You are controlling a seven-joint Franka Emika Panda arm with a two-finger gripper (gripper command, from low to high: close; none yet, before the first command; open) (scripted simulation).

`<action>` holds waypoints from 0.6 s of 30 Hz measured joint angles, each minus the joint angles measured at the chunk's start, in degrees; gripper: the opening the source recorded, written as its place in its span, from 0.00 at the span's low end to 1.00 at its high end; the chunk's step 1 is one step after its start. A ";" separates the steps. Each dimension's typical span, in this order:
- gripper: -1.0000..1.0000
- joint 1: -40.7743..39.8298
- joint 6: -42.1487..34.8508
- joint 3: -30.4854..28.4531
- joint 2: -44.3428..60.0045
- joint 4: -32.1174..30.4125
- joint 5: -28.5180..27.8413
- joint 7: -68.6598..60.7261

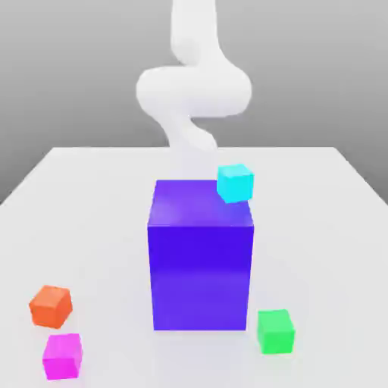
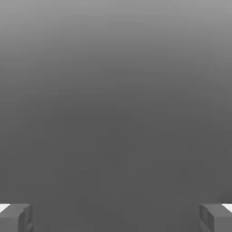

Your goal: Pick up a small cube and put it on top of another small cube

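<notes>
Sitting nearest on the counter (image 1: 98, 197), at the exterior view's left, is the pink cube (image 1: 61, 355), just before the orange cube (image 1: 51, 305). Farther right: green cube (image 1: 274, 330). Behind: blue cube (image 1: 200, 258), cyan cube (image 1: 235, 183), arm (image 1: 193, 91). The hand (image 2: 116, 217) gapes wide, empty.

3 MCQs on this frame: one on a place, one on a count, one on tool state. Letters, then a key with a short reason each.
1. Where does the magenta cube sit?
A. on the big blue-violet cube
B. on the table, just in front of the orange-red cube
C. beside the green cube

2. How many small cubes are there?
A. two
B. four
C. six

3. The tool is:
A. open, nothing between its fingers
B. shut on the magenta cube
C. shut on the cyan cube

Key: 1 B, it lies near the exterior view's left front corner. 2 B, orange-red, magenta, green, cyan. 3 A, the hand view shows the fingers far apart.
</notes>
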 joint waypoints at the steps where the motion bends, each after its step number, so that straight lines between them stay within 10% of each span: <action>1: 0.50 0.55 0.71 -1.26 2.24 -0.17 0.59 -1.46; 18: 0.50 3.13 11.80 -16.07 37.78 -2.84 13.62 -27.11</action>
